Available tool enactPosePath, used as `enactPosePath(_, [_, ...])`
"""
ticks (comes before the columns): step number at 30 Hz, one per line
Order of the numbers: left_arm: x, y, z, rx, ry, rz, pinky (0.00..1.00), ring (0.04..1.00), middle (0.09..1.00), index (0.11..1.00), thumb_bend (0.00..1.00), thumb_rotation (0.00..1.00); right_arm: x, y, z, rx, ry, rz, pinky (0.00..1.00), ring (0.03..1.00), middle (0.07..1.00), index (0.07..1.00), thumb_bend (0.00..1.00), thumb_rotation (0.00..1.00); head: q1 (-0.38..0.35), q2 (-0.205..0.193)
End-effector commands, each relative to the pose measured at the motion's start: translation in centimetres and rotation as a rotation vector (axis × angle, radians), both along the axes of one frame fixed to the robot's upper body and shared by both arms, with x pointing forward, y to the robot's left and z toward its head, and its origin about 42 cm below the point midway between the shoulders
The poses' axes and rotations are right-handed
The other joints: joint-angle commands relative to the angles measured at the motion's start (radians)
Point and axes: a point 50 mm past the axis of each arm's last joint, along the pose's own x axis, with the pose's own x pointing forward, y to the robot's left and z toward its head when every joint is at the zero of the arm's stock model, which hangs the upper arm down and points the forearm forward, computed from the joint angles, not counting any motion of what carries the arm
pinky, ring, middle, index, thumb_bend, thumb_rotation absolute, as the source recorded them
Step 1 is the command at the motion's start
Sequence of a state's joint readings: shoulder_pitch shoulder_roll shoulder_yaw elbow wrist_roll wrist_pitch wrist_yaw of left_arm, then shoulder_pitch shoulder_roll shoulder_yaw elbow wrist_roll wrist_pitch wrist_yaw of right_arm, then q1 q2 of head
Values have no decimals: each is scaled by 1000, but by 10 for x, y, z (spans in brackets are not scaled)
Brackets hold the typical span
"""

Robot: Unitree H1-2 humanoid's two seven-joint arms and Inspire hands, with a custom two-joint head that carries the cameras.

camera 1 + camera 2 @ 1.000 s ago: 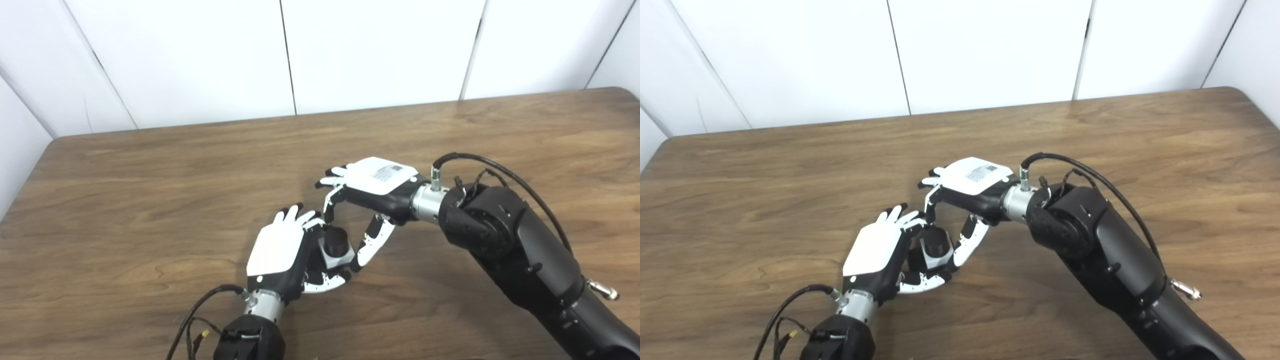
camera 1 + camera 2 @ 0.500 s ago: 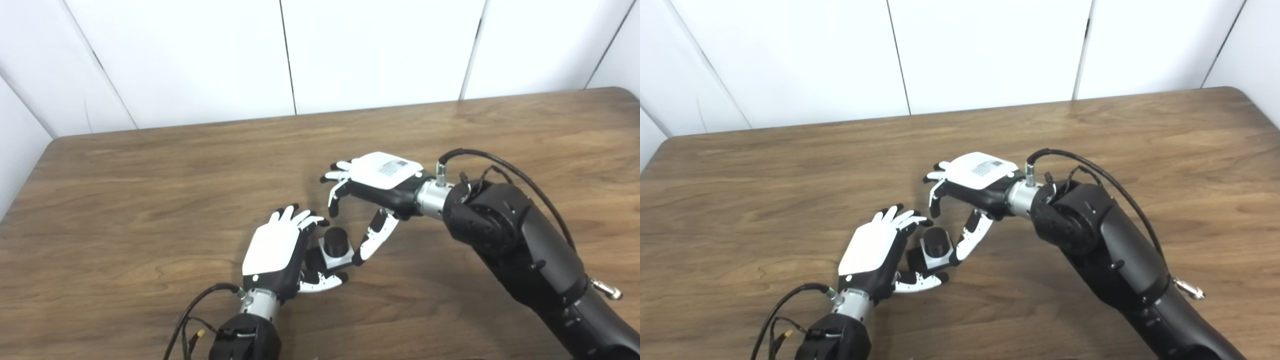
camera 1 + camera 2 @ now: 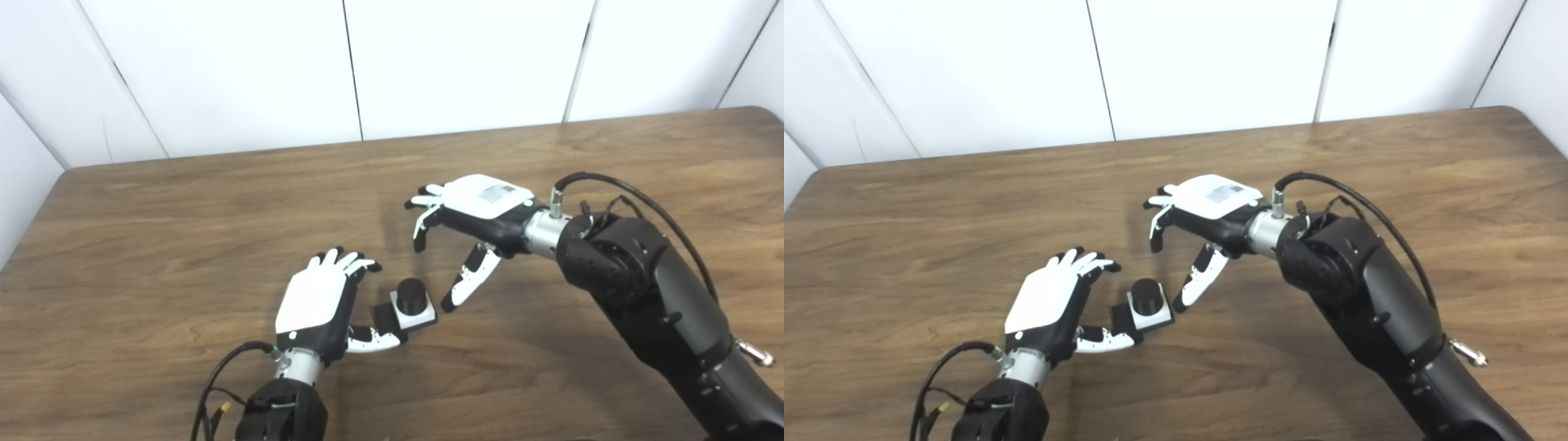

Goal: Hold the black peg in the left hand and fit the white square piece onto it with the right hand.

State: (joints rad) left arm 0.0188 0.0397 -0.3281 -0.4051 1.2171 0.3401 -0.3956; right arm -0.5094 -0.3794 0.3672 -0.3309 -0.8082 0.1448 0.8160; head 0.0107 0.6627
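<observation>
Left eye view
Desk (image 3: 184,202): brown wood grain, white wall panels behind.
Black peg (image 3: 411,294): short dark cylinder, upright, seated through the white square piece (image 3: 422,317); both resting on the desk near centre, slightly toward 6 o'clock.
Left hand (image 3: 315,303): at 9 o'clock of the peg, fingers spread wide, holding nothing; thumb lying just beside the square piece's near-left corner, contact not clear.
Right hand (image 3: 471,214): at 1 o'clock of the peg, raised, fingers apart and curled downward, holding nothing; thumb tip near the square piece's right edge, apart from it.

Right eye view
Black peg (image 3: 1145,295): upright in the white square piece (image 3: 1156,318), on the desk (image 3: 937,208).
Left hand (image 3: 1047,303): open wide at 9 o'clock, palm down, empty.
Right hand (image 3: 1206,211): at 1 o'clock, open, empty, clear of the peg.
Cable (image 3: 1353,202): black loop over the right wrist.
</observation>
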Motion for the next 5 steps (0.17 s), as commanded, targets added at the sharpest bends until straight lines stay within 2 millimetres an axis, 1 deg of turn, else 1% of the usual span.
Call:
enactPosePath(1, [4, 3, 22, -1, -84, 7, 1000, 994, 923, 799, 921, 375, 3, -7, 18, 27, -69, -16, 984, 1000, 950, 669, 994, 407, 1, 0])
enactPosePath(5, [5, 11, 25, -13, -88, 23, 1000, 993, 921, 796, 939, 382, 4, -17, 20, 28, -69, -42, 970, 1000, 949, 675, 994, 422, 1, 0])
